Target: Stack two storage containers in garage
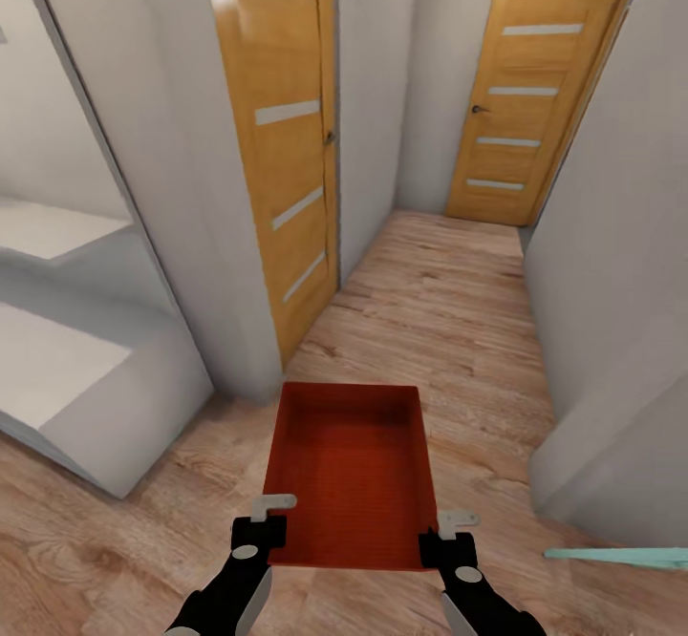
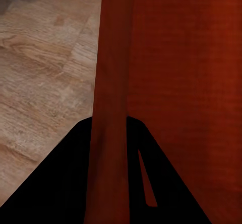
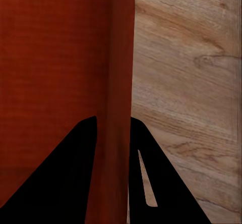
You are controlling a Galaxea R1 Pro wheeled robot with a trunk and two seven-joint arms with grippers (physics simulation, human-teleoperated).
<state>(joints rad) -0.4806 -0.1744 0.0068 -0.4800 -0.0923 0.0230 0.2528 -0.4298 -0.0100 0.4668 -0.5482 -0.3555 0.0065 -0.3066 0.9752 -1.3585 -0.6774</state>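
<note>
Carry step, in transit down a hallway with wood-plank floor (image 1: 449,330). Advice: keep both arms level and matched, steer wide of the wall corner (image 1: 239,369).

Left gripper (image 1: 271,514) and right gripper (image 1: 449,533): fingers clamped over opposite side walls of the storage container (image 1: 349,469), held ahead above the floor. Container: orange-red, shallow, lidless, finely ribbed bottom, thin walls.

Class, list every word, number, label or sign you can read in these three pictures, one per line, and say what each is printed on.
There are none to read.
The orange-red container, held at its near corners by the left gripper and the right gripper, is plain.
The two wooden doors bear only pale horizontal strips, no lettering.
The walls and the plank floor carry no marks.
</note>
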